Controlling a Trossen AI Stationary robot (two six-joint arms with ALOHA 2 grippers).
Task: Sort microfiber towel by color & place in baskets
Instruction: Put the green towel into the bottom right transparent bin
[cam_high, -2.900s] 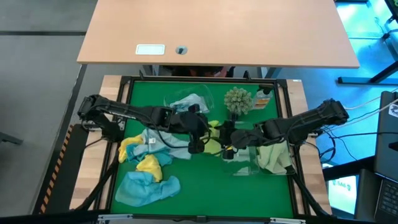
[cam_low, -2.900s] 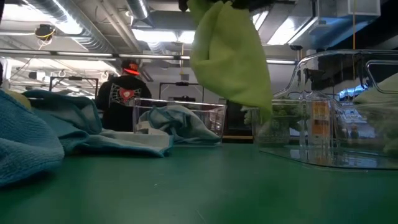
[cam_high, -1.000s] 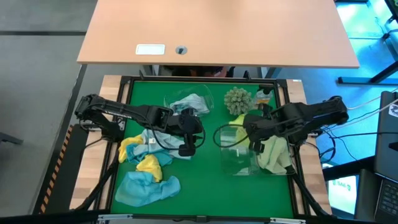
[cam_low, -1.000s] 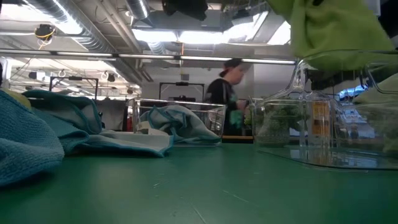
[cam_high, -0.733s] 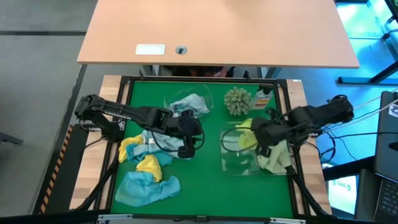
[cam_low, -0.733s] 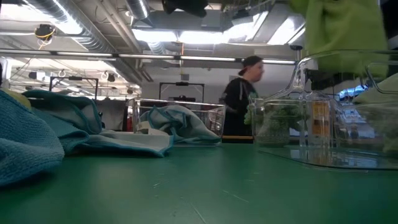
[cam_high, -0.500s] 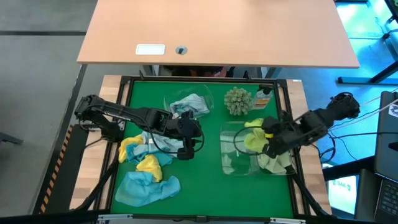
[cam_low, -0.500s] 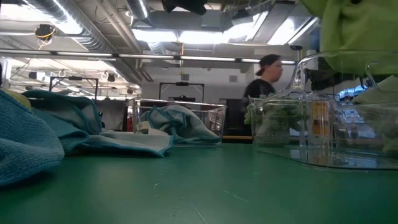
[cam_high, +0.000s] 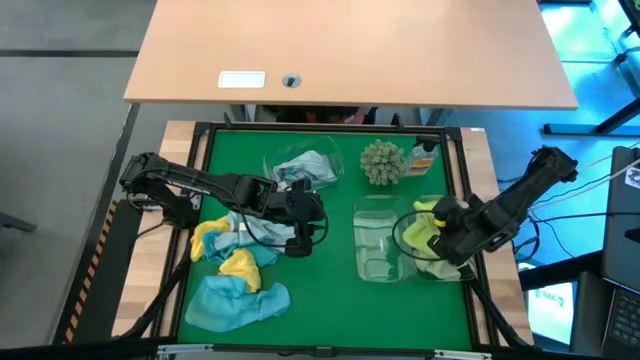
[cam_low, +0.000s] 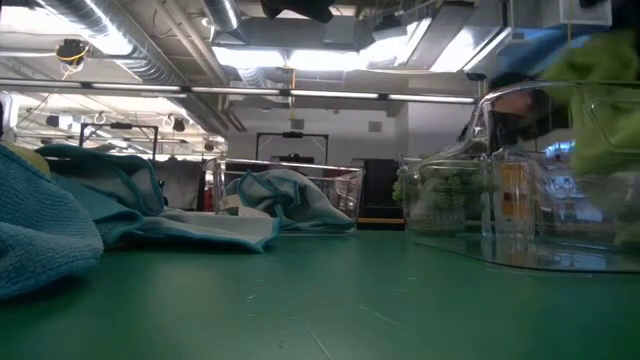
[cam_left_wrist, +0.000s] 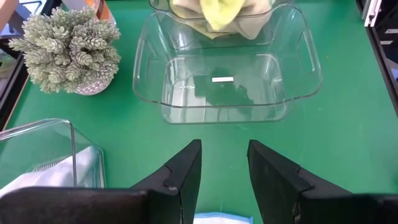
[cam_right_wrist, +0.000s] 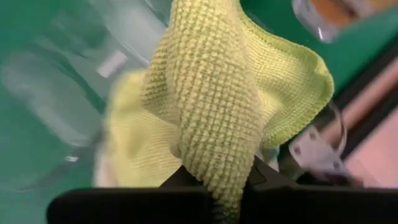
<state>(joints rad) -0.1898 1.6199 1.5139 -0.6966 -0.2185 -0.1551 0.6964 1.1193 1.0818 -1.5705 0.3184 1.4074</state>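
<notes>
My right gripper (cam_high: 438, 234) is shut on a lime green microfiber towel (cam_high: 419, 227) above the right-hand basket (cam_high: 462, 270), which holds more pale lime towels. A second clear basket (cam_high: 378, 238) stands beside it without towels. A third basket (cam_high: 305, 165) at the far middle holds a pale grey-blue towel. My left gripper (cam_high: 298, 240) hovers open over the table's middle, beside a heap of yellow (cam_high: 238, 264) and light blue (cam_high: 235, 300) towels lying on the green mat. My right gripper pinches a bunched fold of the lime green towel (cam_right_wrist: 208, 158) between its two fingers; how many layers, I cannot tell. The fingers slant down from the table's right side. The towel hangs over the right basket's near-left rim; whether it touches the towels inside cannot be told.
A spiky grey-green ball (cam_high: 381, 162) and a small orange-labelled bottle (cam_high: 424, 155) stand at the far side behind the two right baskets. Bare green mat (cam_high: 330, 300) lies along the near middle. A raised frame edges the mat.
My right gripper has carried the lime green towel toward the table's right and near edges, from left of the towel-free middle basket to over the right basket, and has come lower. A person has walked rightward across the room behind and passed from sight.
</notes>
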